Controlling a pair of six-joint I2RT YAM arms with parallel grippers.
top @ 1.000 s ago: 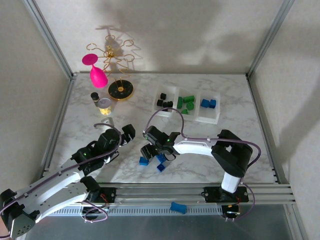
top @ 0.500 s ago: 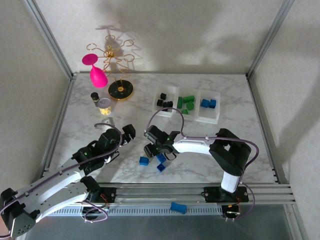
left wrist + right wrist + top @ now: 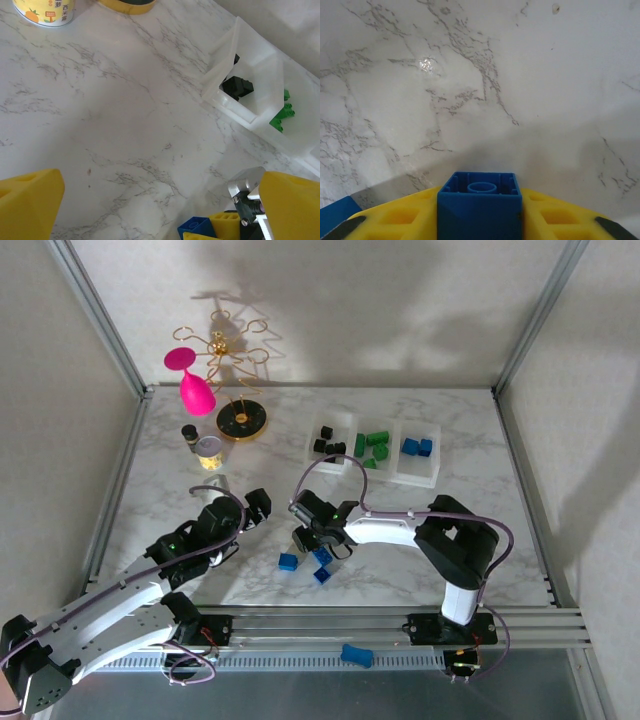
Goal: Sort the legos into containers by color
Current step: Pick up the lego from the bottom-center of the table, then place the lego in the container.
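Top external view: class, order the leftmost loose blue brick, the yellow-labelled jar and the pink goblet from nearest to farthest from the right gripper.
1. Leftmost loose blue brick, just left of the right gripper.
2. Yellow-labelled jar, farther back on the left.
3. Pink goblet, at the back-left corner.

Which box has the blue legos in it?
The right-end compartment in the top view holds the blue legos; the middle one holds green, the left one black.
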